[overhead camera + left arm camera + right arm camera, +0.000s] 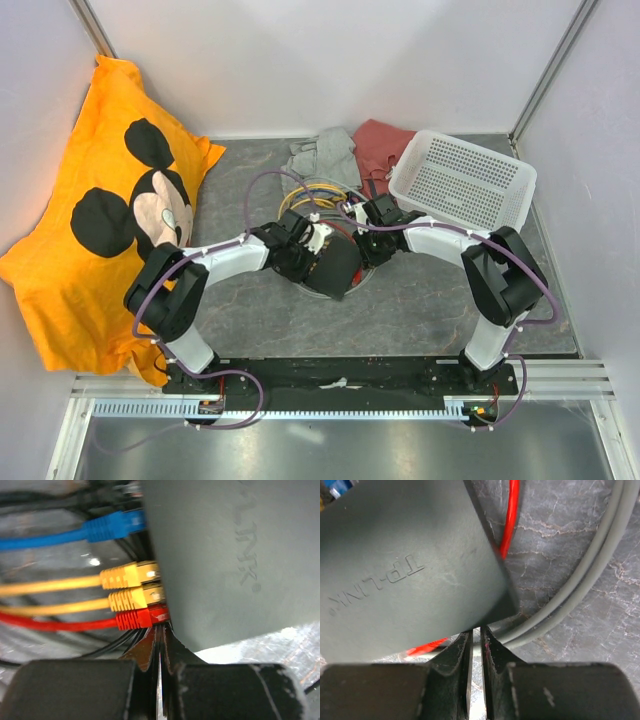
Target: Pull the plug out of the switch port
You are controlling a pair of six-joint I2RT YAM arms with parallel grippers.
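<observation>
Top view: both arms reach inward from their bases, elbows bent outward, and meet at mid-table over the switch, a flat black box that lies tilted between them. The left gripper is at its left edge and the right gripper at its upper right. A coil of cables lies just behind the switch; a white basket, a grey cloth and a red cloth sit farther back, and an orange cushion leans at the left wall. Left wrist view: the switch fills the right half. A blue plug, two yellow plugs and a red plug are all seated in ports along its left edge; which one is meant cannot be told. The left gripper is clenched to a sliver, its tips just under the red plug at the box's corner. Whether they pinch anything cannot be told. Right wrist view: the switch, lettered TP-LINK, lies on the table, with a red cable behind it and two grey cables curving past. The right gripper is likewise closed to a narrow slit, with its tips hidden under the box's corner.
</observation>
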